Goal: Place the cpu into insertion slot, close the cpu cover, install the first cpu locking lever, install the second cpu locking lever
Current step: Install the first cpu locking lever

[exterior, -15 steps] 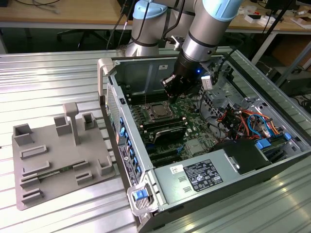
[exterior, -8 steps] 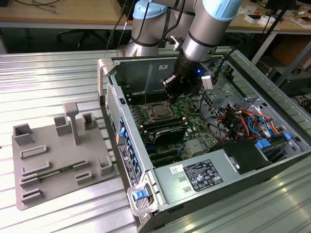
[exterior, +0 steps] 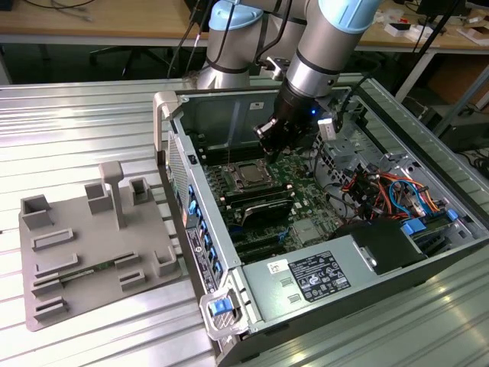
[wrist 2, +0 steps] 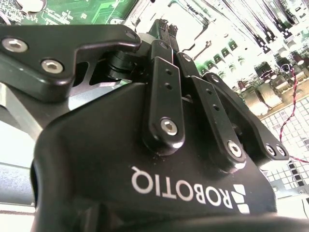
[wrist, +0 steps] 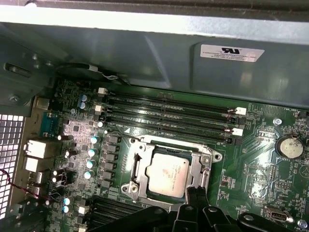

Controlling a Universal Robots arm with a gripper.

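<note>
The cpu [wrist: 167,176], a small silvery square, lies in the insertion slot [wrist: 137,187] on the green motherboard [wrist: 260,164]. The cpu cover [wrist: 140,162], a thin metal frame, lies flat around it with the chip showing through its window. In the first wrist view my gripper [wrist: 195,194] hangs just over the socket edge beside the cpu, fingers together with nothing seen between them. In the exterior view the gripper [exterior: 269,150] is inside the open computer case, just above and behind the socket [exterior: 248,177]. The second wrist view looks along the black gripper body to its shut fingers [wrist 2: 165,28].
Long black memory slots [wrist: 169,113] run beside the socket, with the case's metal wall [wrist: 145,58] behind them. A coin battery [wrist: 288,146] sits on the board. A power supply [exterior: 313,279] and coloured cables [exterior: 386,191] crowd the case. A grey fixture plate [exterior: 84,245] lies on the table.
</note>
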